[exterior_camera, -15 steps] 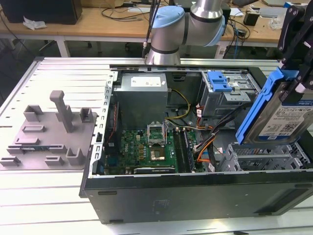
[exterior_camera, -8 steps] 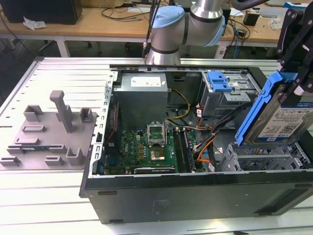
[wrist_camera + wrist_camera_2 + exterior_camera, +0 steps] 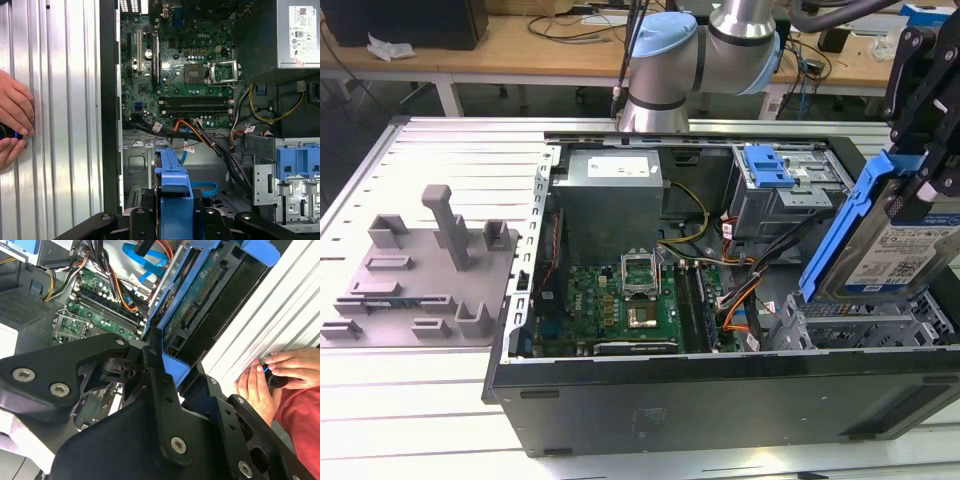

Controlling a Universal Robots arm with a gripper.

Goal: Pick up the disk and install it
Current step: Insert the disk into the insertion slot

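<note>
metal drive bay (image 3: 865, 325) open under the tilted disk (image 3: 900, 250), cable bundle (image 3: 765, 260) crowding just beside the bay

exterior view overlooking computer case (image 3: 720, 392), both wrist views close above motherboard (image 3: 175, 90)

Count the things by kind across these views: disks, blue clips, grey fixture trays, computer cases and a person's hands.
Disk, held in the gripper: 1
Blue clip inside the case: 1
Grey fixture tray: 1
Computer case, open: 1
Hands at the table edge: 2
Total: 6
</note>
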